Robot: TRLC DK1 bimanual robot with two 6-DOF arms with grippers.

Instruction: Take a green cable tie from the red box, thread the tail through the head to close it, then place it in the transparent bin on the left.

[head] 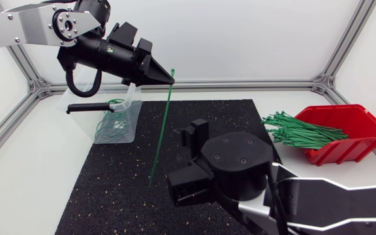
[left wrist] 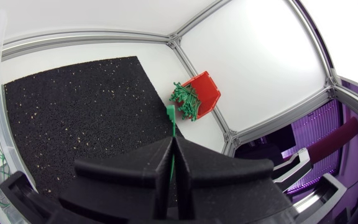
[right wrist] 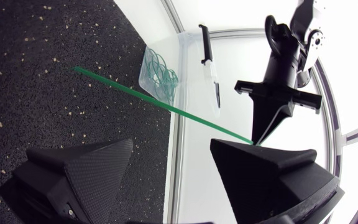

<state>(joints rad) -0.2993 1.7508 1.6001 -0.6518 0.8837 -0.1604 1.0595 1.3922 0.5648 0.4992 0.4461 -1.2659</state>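
**Tie pinched up high, tail dangling: threading is the step in hand**

The green cable tie hangs from the left claw, pinched just behind its head, with the tail dropping toward 6 o'clock over the black mat. The right claw sits spread on the tail's 3 o'clock side, holding nothing. My call is that it should take the tail near the tip, curl it up gently, and line it up square to the head's slot. The transparent bin waits at 9 o'clock and the red box at 3.

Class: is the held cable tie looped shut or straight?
Straight: the cable tie hangs as one line from the left gripper, tail free.
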